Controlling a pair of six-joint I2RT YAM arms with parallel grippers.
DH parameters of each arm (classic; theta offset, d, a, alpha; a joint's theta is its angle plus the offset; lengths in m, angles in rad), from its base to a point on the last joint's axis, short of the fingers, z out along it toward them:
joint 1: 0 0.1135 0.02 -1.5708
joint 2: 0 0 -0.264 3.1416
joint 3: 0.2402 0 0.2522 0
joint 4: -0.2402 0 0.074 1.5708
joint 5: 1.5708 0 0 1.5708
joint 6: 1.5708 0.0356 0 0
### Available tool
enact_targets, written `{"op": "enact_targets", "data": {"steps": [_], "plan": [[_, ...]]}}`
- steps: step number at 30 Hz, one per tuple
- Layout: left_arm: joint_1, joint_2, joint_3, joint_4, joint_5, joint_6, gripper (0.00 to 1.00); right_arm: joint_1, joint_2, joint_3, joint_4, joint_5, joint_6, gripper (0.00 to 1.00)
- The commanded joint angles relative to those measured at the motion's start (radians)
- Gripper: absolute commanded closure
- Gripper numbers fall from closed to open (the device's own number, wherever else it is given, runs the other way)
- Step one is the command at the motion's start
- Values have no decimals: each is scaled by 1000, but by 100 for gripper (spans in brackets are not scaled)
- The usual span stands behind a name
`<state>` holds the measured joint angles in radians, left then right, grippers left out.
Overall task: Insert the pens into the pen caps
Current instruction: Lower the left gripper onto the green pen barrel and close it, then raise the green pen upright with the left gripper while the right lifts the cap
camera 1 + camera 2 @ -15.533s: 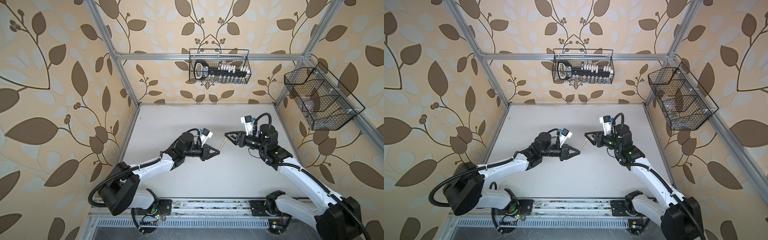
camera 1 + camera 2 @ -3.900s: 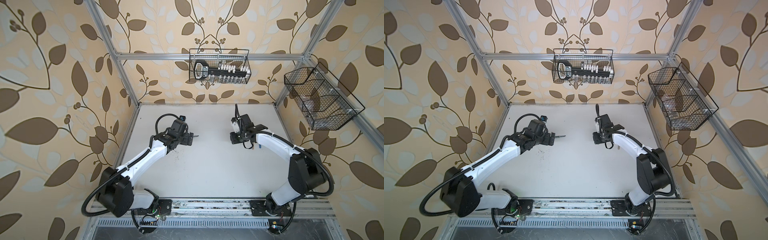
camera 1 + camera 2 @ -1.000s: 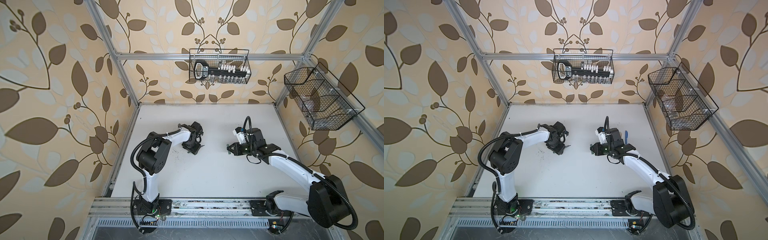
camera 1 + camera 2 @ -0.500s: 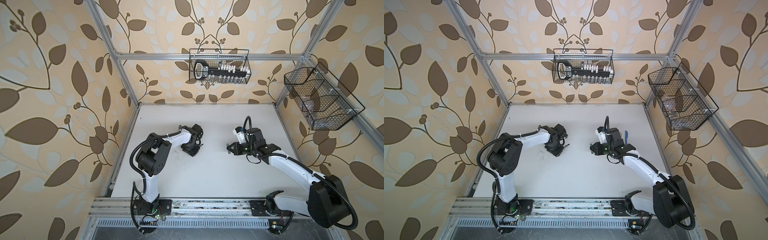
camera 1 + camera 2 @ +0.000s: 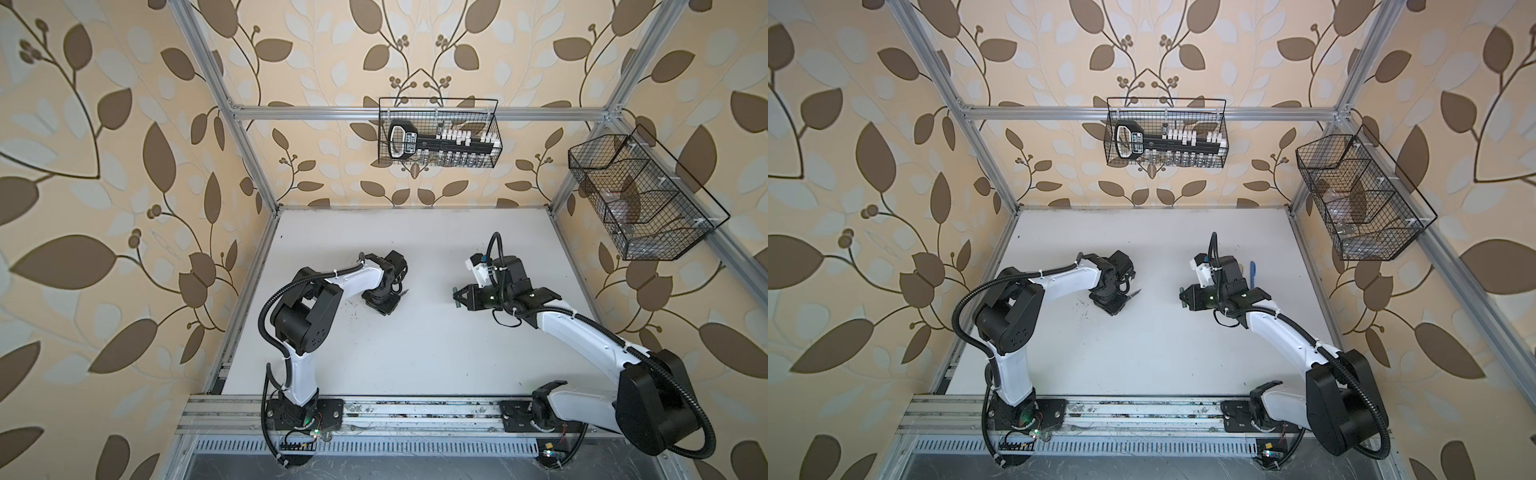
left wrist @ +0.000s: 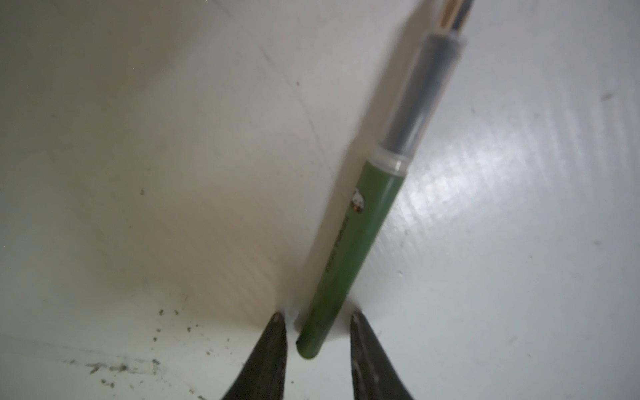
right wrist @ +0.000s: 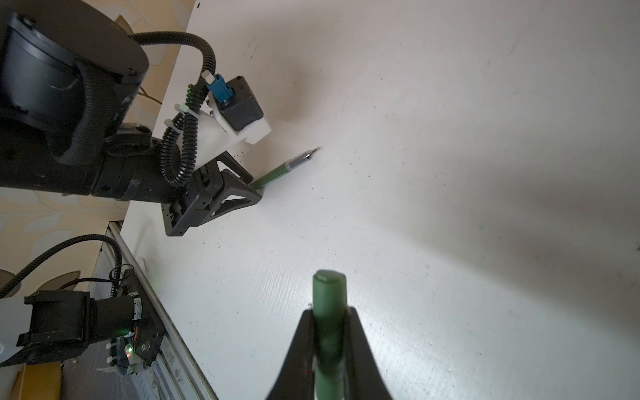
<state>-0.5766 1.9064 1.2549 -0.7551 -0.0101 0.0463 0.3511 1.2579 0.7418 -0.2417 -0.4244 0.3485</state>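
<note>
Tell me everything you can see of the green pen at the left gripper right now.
The green pen is a slim stick, plastic by its look: a green barrel with small print and a tiny logo, a clear collar, a smoky see-through grip section, then a metallic pointed tip, uncapped. It lies flat on the white table. Its blunt rear end sits between the fingertips of the left gripper, with a gap showing on each side.

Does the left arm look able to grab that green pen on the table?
Probably yes. The green pen lies on the white table with its blunt end between the open fingers of the left gripper, a small gap on each side, and nothing else blocks it.
</note>
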Motion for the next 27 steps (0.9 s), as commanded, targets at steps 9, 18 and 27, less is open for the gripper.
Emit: {"op": "enact_targets", "data": {"steps": [9, 18, 27], "plan": [[-21, 20, -18, 5, 4, 0, 75, 3, 4, -15, 9, -13, 4, 88], [-25, 13, -28, 16, 3, -3, 90, 2, 12, -16, 18, -14, 3, 88], [-31, -25, -56, 112, 22, -2, 100, 0, 6, -15, 26, -13, 1, 88]]}}
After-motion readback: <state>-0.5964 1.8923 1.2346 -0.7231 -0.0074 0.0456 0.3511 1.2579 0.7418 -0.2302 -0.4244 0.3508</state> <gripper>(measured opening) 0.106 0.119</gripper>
